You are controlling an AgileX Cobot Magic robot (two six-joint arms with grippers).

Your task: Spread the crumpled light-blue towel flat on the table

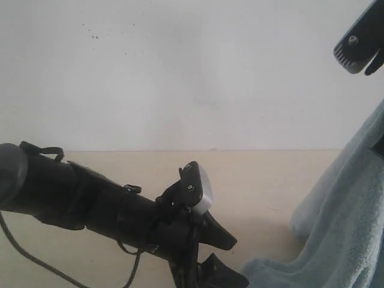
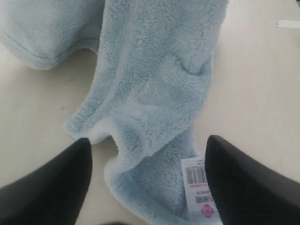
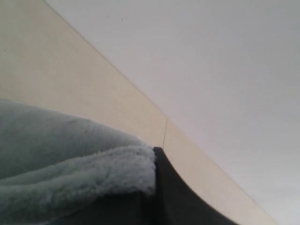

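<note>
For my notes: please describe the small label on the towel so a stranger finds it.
On the beige table lies a pale blue fluffy towel. At its corner by the open left gripper sits a white label, the only part with a barcode and pink print.
</note>
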